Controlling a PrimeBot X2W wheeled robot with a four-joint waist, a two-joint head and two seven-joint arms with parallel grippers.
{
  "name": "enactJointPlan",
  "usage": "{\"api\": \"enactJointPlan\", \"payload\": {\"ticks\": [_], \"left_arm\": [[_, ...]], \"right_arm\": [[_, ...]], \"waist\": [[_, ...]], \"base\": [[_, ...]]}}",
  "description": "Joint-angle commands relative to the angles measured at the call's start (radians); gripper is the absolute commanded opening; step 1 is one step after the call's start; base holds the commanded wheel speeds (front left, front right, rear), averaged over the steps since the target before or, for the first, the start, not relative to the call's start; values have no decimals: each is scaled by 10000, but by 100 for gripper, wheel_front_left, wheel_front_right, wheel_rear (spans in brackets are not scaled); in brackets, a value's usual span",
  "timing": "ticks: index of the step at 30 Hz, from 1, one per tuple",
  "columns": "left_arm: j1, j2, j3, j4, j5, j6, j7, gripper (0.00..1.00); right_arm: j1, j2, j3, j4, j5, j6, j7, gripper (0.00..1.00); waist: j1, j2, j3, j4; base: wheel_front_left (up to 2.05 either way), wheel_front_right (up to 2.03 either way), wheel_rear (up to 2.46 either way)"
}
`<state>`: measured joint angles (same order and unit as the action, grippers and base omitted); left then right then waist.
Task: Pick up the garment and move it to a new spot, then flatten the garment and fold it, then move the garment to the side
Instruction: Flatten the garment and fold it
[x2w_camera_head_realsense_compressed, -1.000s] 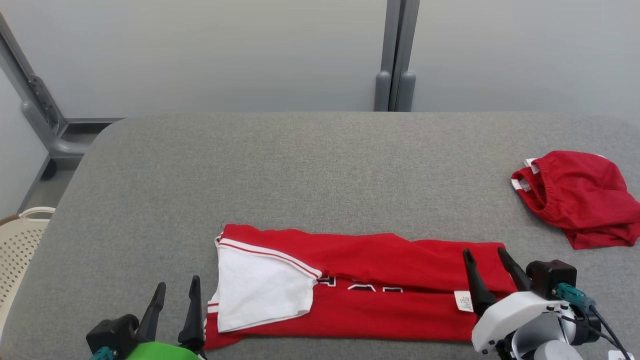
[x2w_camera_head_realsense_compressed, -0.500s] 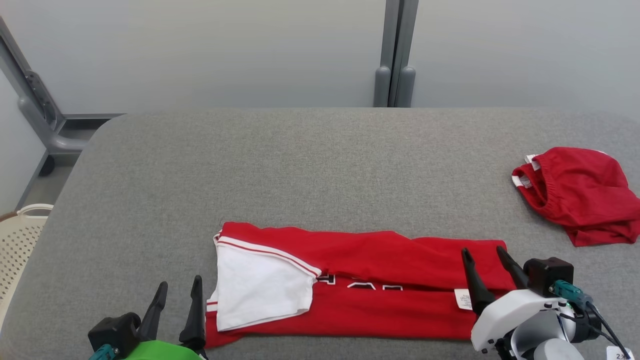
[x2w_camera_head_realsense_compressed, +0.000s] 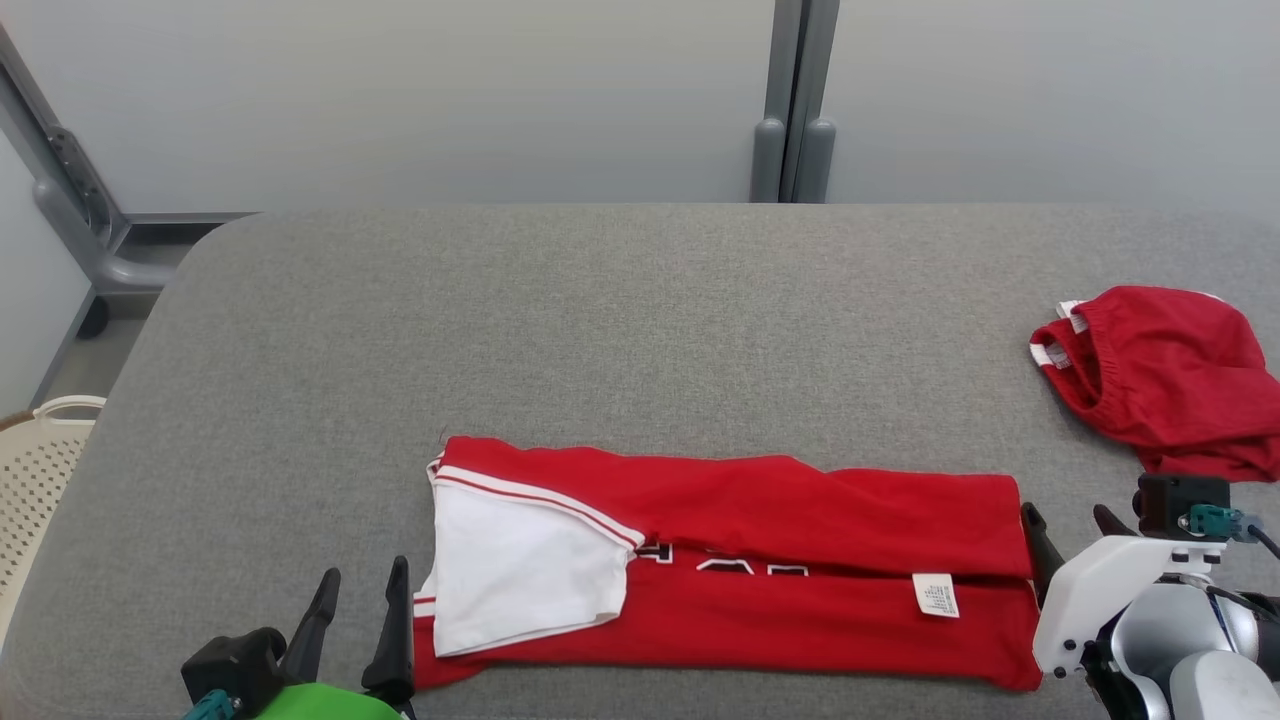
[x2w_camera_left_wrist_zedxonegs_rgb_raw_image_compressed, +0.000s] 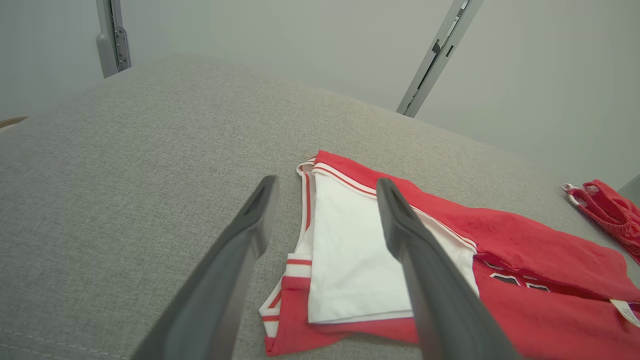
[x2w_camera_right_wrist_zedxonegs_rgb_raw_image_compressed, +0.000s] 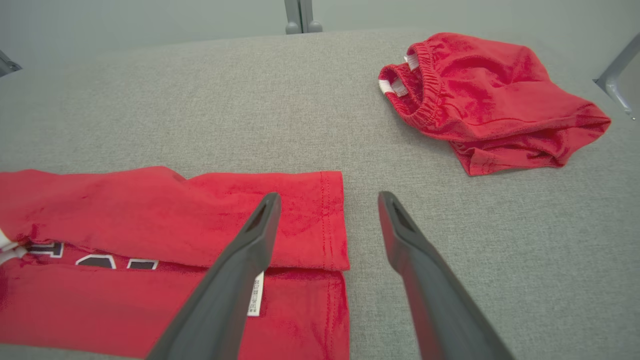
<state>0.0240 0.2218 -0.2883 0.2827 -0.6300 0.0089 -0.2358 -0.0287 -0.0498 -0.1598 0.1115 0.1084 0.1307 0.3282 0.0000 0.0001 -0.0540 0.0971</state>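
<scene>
Folded red garment (x2w_camera_head_realsense_compressed: 730, 560) lies flat on counter (x2w_camera_head_realsense_compressed: 600, 330). Left tool (x2w_camera_head_realsense_compressed: 365, 570) at its sleeve end, right tool (x2w_camera_head_realsense_compressed: 1063, 512) at its hem end (both open, empty). Red shorts (x2w_camera_head_realsense_compressed: 1170, 380) lie well beyond the hem

White black-edged characters (x2w_camera_head_realsense_compressed: 722, 568) are peeking from under the fold of the red garment (x2w_camera_head_realsense_compressed: 760, 635), too covered to read. A white label (x2w_camera_head_realsense_compressed: 935, 595) near the garment's right end is bearing illegibly small print

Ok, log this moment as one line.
garment: folded lengthwise, flat | left gripper: jaws open, empty | right gripper: jaws open, empty, at hem
</scene>
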Motion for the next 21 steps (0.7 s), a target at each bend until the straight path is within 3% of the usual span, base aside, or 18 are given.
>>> {"api": "enactJointPlan", "payload": {"ticks": [1,8,21], "left_arm": [[-202,44,13,17,-18,-45,-43,100],[-377,56,-130,102,75,-114,-46,100],[-671,112,-291,94,179,-107,37,100]], "right_arm": [[74,-23,-68,-126,-32,-1,351,100],[171,-29,-430,-144,-209,-1,1242,100],[-264,-29,-968,1538,-306,-2,118,100]], "waist": [[0,-1,50,14],[0,-1,260,133],[0,-1,698,480]], "base": [[0,0,0],[0,0,0],[0,0,0]]}}
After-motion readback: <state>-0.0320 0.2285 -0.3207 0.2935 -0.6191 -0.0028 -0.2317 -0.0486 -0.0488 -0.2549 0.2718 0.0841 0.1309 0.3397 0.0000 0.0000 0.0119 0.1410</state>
